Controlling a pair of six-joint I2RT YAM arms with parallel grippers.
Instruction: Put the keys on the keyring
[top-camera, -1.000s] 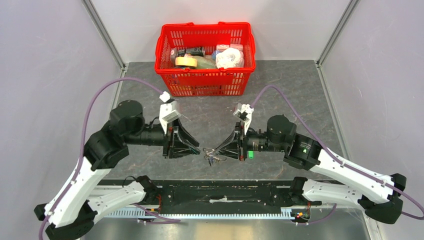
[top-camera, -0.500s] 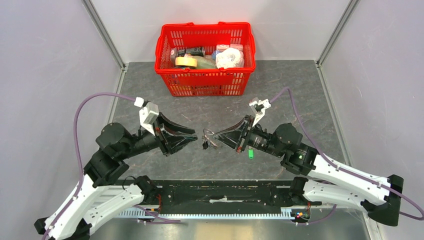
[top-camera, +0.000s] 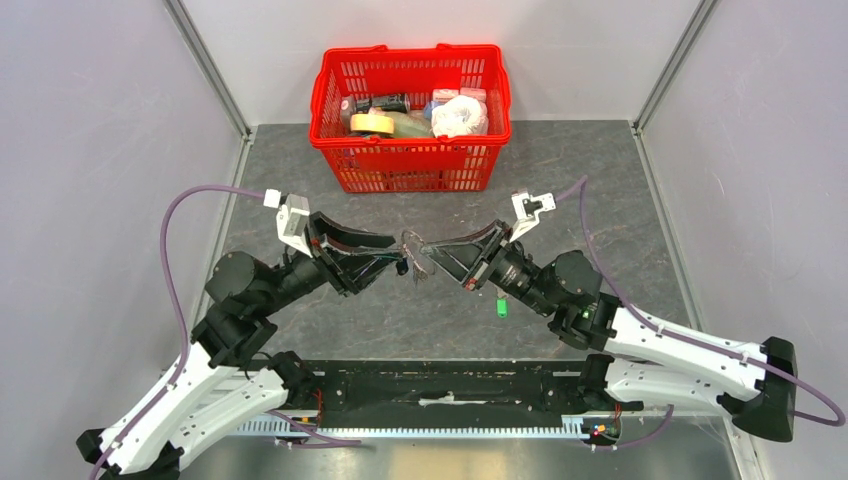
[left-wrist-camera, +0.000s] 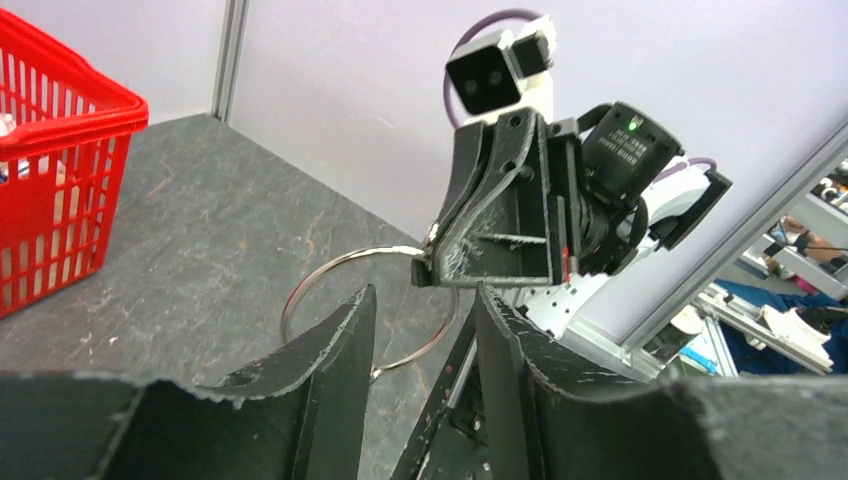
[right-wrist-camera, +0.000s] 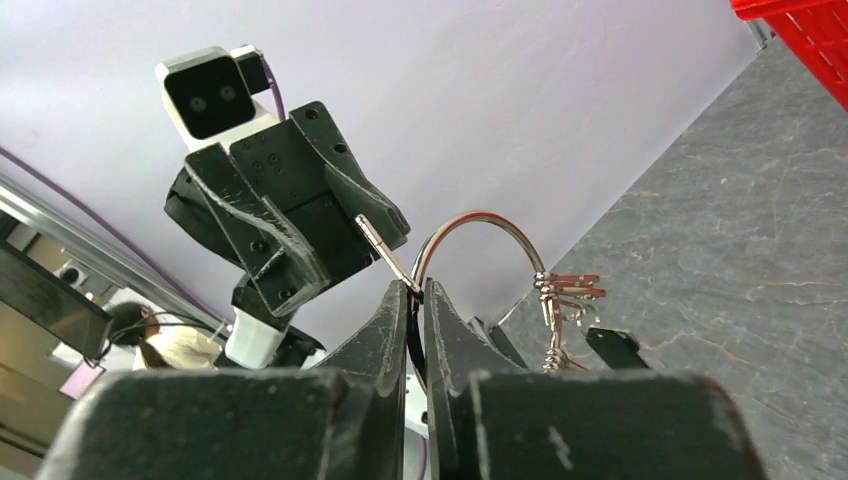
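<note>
your green key (top-camera: 500, 305) lies on the table (top-camera: 620, 200), 5 o'clock from the keyring (right-wrist-camera: 566, 287). your right gripper (right-wrist-camera: 415, 288) clamps the ring's wire; the left gripper (left-wrist-camera: 425, 295), at its 9 o'clock, is slightly parted, its hold unclear.

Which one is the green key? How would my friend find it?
Find the red basket at the back, then come forward to the right arm. The green key lies on the grey table right beside that arm. It's the only bright green thing lying there; the other keys are silvery and hang on the ring.
</note>
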